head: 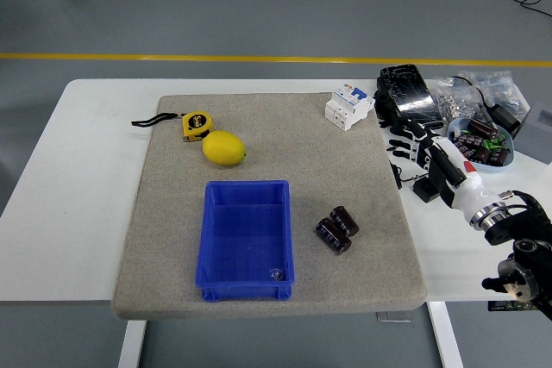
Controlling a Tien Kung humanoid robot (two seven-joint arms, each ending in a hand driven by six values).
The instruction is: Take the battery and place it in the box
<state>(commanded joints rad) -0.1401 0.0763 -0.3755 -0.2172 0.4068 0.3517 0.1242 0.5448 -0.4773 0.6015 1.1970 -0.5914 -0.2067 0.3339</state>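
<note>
Fingers on the right hand [412, 146] look spread and slack, holding nothing; the hand hangs over the right margin of the table [86, 178], just off the grey mat [172, 239], with its arm coming in from the lower right corner. No left arm shows from where I stand.

Behind the hand sits a clutter of black packs, clear bags and a small bowl of dark parts [483, 146], close enough that a careless swing could knock into them. A white breaker switch [348, 108] stands at the mat's far right corner, near the path the hand might take inward.

Further in, on the mat, lie the batteries [337, 229]: two short dark cylinders, glossy, lying on their sides and touching one another, near the blue box [246, 277] but clear of its right wall. My worry is that pairing. Reaching for one may nudge the other, and round bodies like these would likely roll off across the mat. Their smooth casing may also slip between the fingertips if the pinch lands off-centre.

The box is open-topped and looks almost empty. Beyond it, close together, rest a lemon [224, 148] and a yellow tape measure [197, 125], out of harm's way.
</note>
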